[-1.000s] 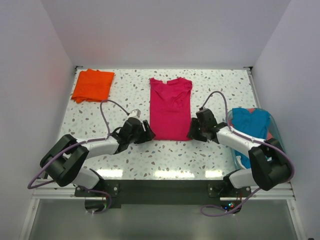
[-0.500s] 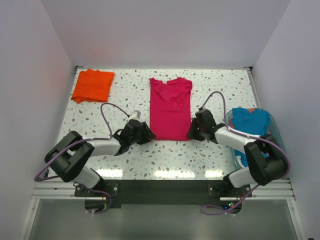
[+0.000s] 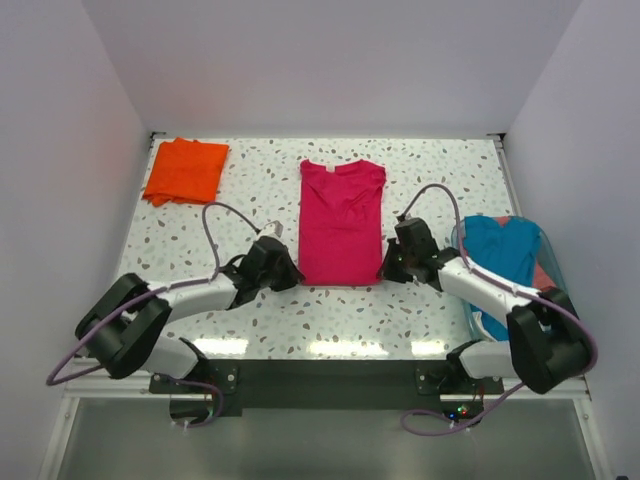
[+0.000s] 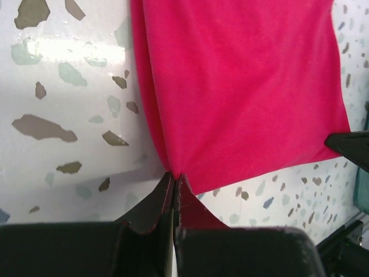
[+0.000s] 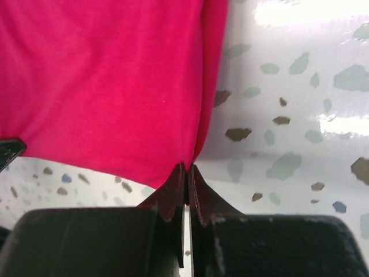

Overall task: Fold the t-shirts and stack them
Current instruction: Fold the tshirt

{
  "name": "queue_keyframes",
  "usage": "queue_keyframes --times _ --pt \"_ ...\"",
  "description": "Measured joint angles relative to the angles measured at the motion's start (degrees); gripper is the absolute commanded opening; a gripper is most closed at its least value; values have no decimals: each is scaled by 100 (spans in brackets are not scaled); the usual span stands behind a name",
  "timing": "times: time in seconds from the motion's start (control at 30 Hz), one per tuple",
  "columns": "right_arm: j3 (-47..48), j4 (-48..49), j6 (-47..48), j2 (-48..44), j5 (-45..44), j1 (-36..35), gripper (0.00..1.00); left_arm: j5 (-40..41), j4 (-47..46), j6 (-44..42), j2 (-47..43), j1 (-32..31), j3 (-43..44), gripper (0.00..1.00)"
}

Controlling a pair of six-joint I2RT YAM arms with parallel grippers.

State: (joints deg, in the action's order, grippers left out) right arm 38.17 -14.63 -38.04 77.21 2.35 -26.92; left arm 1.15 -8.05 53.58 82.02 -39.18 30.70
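Observation:
A magenta-red t-shirt (image 3: 342,220) lies flat on the middle of the table, collar at the far end. My left gripper (image 3: 291,275) is shut on its near left hem corner, the cloth (image 4: 230,86) pinched between the closed fingertips (image 4: 164,187). My right gripper (image 3: 388,268) is shut on the near right hem corner, the cloth (image 5: 115,81) running up from its fingertips (image 5: 180,179). A folded bright orange t-shirt (image 3: 186,170) rests at the far left corner. A teal-blue t-shirt (image 3: 502,250) lies in the tub at the right, with a sliver of salmon-pink beneath it.
A clear blue-rimmed plastic tub (image 3: 470,310) stands at the table's right edge beside my right arm. Speckled tabletop (image 3: 250,190) separates the orange and magenta shirts. White walls enclose the table on three sides.
Both grippers have closed from open onto the magenta shirt's near hem corners. The shirt's near edge has been pulled slightly toward the front of the table.

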Motion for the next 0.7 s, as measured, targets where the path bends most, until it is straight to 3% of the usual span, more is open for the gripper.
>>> queue_keyframes --times 0.17,0.43,0.57,0.7 --pt "-498 -275 -74 -1287 11 -575 0 175 575 13 -1174 -348 -343 0" --pt "-1252 -1338 -743 -2889 -501 -2135 0 739 1906 573 -2739 -1690 -887 0" --pt "-1056 -1759 -850 -3108 -1021 -2188 0 999 2197 590 -2802 -1790 -745 0" --pt "-337 -2109 -737 -2643 -1554 -2181 0 1191 2352 382 -2245 -1698 -50 0"
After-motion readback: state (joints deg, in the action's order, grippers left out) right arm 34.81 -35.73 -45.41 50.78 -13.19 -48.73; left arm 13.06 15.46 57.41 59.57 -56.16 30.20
